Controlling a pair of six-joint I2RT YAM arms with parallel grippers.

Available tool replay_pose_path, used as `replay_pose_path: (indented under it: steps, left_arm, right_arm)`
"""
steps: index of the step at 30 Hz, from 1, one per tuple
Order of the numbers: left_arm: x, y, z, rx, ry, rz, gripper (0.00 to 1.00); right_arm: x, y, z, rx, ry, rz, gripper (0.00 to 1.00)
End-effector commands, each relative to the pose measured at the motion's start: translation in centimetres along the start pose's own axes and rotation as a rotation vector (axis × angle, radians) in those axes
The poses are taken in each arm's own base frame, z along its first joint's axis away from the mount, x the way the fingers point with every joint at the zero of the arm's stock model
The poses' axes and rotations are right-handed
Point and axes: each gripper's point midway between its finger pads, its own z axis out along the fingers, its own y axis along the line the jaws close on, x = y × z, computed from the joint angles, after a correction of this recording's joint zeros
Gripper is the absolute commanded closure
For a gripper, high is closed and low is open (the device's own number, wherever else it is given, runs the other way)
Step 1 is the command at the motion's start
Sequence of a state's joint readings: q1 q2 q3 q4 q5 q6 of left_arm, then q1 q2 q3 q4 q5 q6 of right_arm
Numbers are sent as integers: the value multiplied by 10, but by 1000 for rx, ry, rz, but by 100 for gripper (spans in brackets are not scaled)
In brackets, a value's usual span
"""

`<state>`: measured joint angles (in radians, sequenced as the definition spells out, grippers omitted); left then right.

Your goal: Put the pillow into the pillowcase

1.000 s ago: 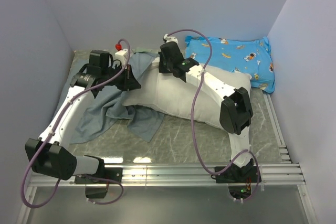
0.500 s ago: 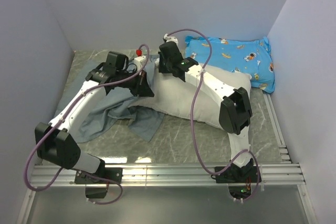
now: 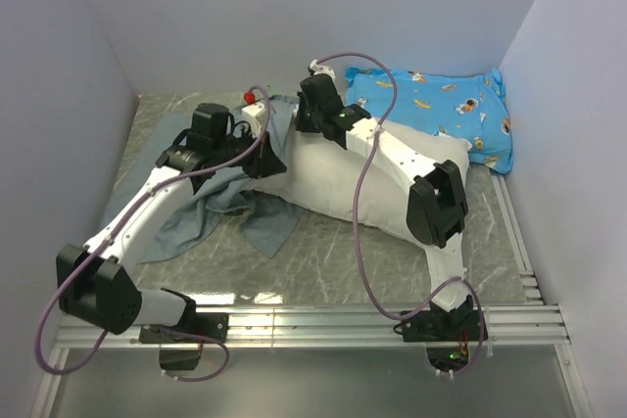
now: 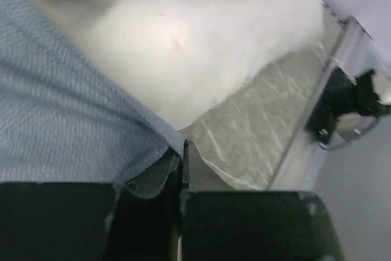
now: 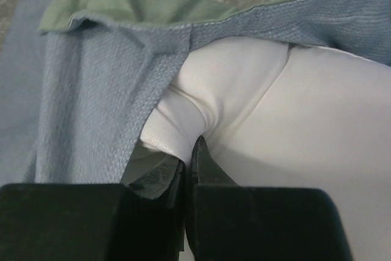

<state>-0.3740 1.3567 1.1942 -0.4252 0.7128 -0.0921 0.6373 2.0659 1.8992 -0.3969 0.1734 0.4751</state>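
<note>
The white pillow (image 3: 343,178) lies across the middle of the table. The grey-blue pillowcase (image 3: 186,217) lies crumpled to its left, with its edge over the pillow's left end. My left gripper (image 3: 266,159) is shut on the pillowcase's edge (image 4: 91,132) at the pillow's left end; the pillow (image 4: 201,41) fills the left wrist view beyond. My right gripper (image 3: 312,122) is shut on a pinched fold of the pillow (image 5: 183,126) at its far left corner. In the right wrist view the pillowcase (image 5: 104,90), showing a green inner face, wraps around that corner.
A bright blue cartoon-print cushion (image 3: 441,110) lies at the back right against the wall. Walls close in the left, back and right. A metal rail (image 3: 372,320) runs along the near edge, with both arm bases.
My left arm has moved a little to the right at the pillow's left end, drawing the pillowcase edge with it. My right gripper has stayed on the pillow's corner.
</note>
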Motion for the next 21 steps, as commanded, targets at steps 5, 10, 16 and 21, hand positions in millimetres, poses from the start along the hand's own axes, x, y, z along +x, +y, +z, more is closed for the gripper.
replay_pose_path:
  steps: [5, 10, 16, 21]
  left_arm:
    - [-44, -32, -27, 25, -161, 76, 74]
    - [-14, 37, -55, -324, -83, 14, 44]
    - [15, 78, -113, -606, -4, 163, 29]
    - [43, 87, -125, -664, 75, 260, 27]
  right_arm:
    - [-47, 13, 16, -102, -158, 109, 100]
    - [-45, 8, 19, -91, -153, 117, 100]
    - [-43, 13, 15, -125, -146, 117, 100]
    - [-40, 16, 14, -146, -132, 121, 100]
